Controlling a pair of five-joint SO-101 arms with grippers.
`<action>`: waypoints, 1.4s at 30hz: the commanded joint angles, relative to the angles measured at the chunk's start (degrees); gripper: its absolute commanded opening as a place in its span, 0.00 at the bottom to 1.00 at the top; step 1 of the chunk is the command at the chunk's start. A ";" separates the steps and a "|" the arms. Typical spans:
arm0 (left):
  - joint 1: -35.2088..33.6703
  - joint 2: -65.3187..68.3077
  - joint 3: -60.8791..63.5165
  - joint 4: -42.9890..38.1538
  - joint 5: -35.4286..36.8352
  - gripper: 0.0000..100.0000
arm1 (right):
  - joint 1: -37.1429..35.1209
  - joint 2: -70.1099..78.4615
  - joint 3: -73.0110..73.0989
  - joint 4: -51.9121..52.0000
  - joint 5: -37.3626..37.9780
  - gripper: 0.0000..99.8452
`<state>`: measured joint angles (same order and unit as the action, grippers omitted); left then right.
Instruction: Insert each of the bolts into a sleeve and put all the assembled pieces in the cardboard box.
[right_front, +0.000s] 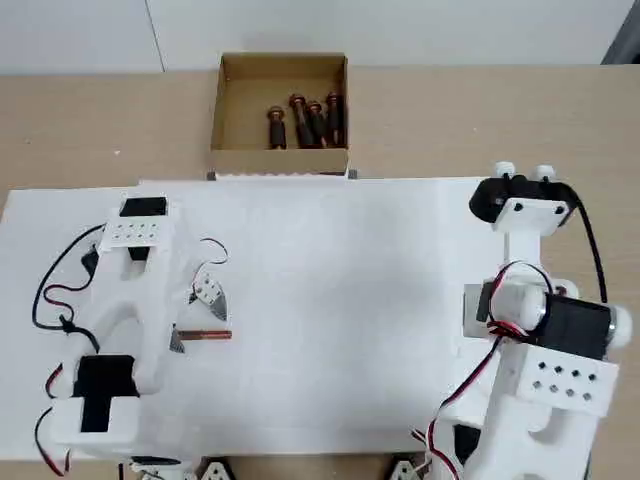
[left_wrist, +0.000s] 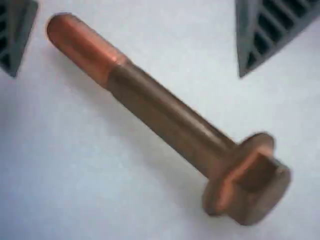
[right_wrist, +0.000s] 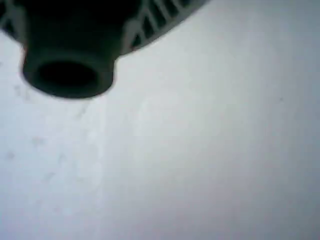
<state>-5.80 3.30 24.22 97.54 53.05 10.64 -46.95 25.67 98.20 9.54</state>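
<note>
A copper bolt (left_wrist: 165, 120) with a darker brown shaft lies flat on the white sheet (right_front: 340, 300). From above, the same bolt (right_front: 204, 334) lies just off the left arm. My left gripper (right_front: 196, 320) hangs over it, open, with one grey ribbed fingertip (left_wrist: 265, 35) on each side and neither touching it. The cardboard box (right_front: 216, 110) stands at the far edge with several sleeved bolts (right_front: 305, 122) inside. The right arm (right_front: 545, 330) is folded at the right side. A dark round tube end (right_wrist: 67, 75) sits against its ribbed finger (right_wrist: 150, 25); whether it is gripped is unclear.
The white sheet covers most of the wooden table (right_front: 450, 110), and its middle is bare. Red and black cables (right_front: 60, 295) loop beside the left arm, and more cables (right_front: 480, 370) hang by the right arm.
</note>
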 joint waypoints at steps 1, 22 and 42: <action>-0.18 -0.26 0.04 -0.53 -0.18 0.27 | 0.48 -0.66 -0.35 0.04 0.70 0.00; -3.60 -0.26 8.22 -10.55 -0.09 0.27 | 0.48 -0.66 -0.26 -1.10 0.79 0.00; -3.25 -0.70 7.25 -12.13 -0.18 0.03 | 0.48 -0.57 -0.26 -1.19 0.79 0.00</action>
<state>-8.88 2.33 31.16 85.58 53.41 10.64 -46.95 25.67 97.76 9.71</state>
